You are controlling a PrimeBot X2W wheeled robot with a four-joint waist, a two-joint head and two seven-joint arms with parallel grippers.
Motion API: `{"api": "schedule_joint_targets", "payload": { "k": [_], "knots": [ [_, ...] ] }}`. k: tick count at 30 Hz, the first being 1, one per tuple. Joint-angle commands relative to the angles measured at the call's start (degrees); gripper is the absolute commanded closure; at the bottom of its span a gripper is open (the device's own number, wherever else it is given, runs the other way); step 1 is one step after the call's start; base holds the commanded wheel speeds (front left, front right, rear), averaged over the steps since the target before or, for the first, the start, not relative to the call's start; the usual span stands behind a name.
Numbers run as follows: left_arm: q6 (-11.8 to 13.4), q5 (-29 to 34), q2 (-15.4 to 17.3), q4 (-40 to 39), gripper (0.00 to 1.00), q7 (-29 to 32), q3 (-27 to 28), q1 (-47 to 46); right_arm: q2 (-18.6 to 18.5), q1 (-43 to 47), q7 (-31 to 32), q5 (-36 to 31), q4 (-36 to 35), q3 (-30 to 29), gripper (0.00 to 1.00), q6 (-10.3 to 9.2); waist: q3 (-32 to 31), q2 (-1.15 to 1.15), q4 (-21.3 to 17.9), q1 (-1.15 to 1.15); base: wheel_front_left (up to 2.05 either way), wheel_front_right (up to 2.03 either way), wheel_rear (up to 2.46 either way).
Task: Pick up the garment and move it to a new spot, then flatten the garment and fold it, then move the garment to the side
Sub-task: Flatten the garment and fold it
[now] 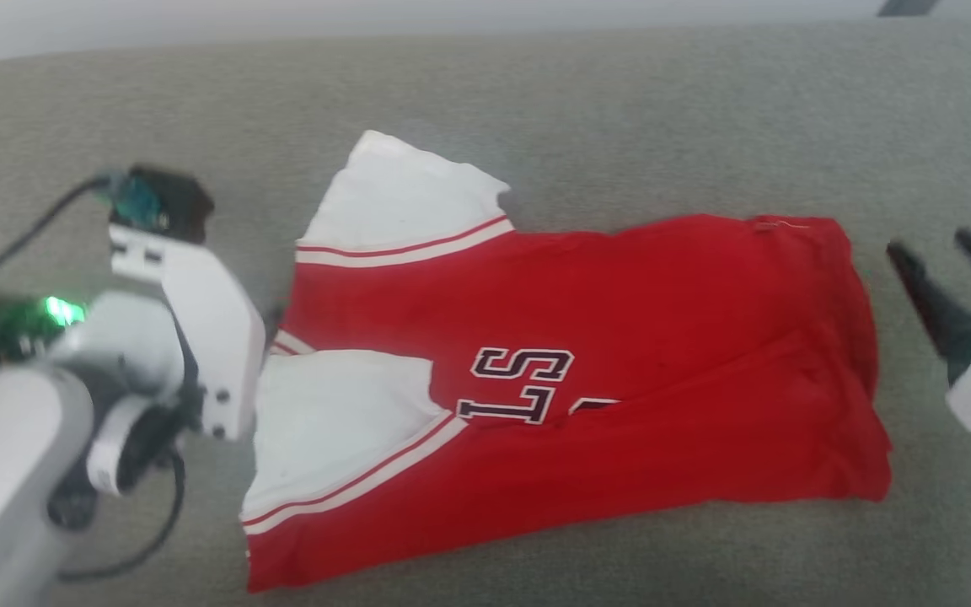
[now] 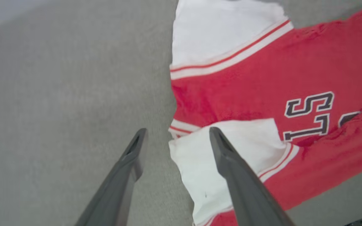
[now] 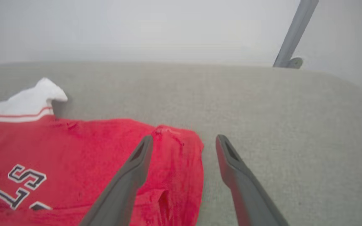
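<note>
I'm seeing the garment point(image 1: 587, 337) lying partly folded mid-couch point(image 1: 620, 110), white cuffs toward the left. Both grippers are standing spread, holding nothing: the left gripper point(image 2: 178, 130) is hovering across the near cuff's edge, and the right gripper point(image 1: 932, 244) is sitting just off the red end. I'm worrying a shallow pinch catches one layer and opens the fold. Bare couch is running toward the far edge and to the right.

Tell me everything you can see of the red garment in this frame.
The garment is soft bright-red cloth with two white panels edged in red-and-white stripes at its left end, and dark, white-outlined lettering partly hidden under a fold. It lies folded and fairly flat, slightly rumpled, on the grey fabric surface. The left gripper and right gripper are open, holding nothing.
</note>
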Motion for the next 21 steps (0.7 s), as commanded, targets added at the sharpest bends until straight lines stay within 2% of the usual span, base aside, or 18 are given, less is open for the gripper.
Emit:
{"api": "schedule_joint_targets", "payload": {
  "k": [1, 9, 14, 21],
  "knots": [
    [-1.58, 0.93, 0.07, 0.94, 0.0, -0.88, 0.12, -2.27, 1.15, -1.45, -2.94, -0.67, 0.03, -0.08, 0.0, -0.01, 0.92, 0.0, -1.63, 0.0, 0.0, 0.0, 0.0],
    [-9.99, 2.52, -3.26, 13.23, 0.0, -6.24, -0.15, -13.24, 3.99, -8.49, -21.34, -5.33, 2.04, 3.84, 0.0, -0.02, 3.66, 0.0, -7.55, 0.0, 0.0, 0.0, 0.0],
    [-14.37, 3.04, -5.18, 23.13, 0.0, -8.58, -0.67, -18.91, 5.91, -10.98, -28.52, -6.19, 5.64, 6.38, 0.0, -0.01, 5.5, 0.0, -10.96, 0.0, 0.0, 0.0, 0.0],
    [-16.48, 1.98, -7.7, 35.63, 0.0, -8.35, -0.33, -25.07, 5.77, -13.03, -32.27, -5.3, 9.04, 9.11, 0.0, -0.01, 8.85, 0.0, -14.25, 0.0, 0.0, 0.0, 0.0]
  ]
}}
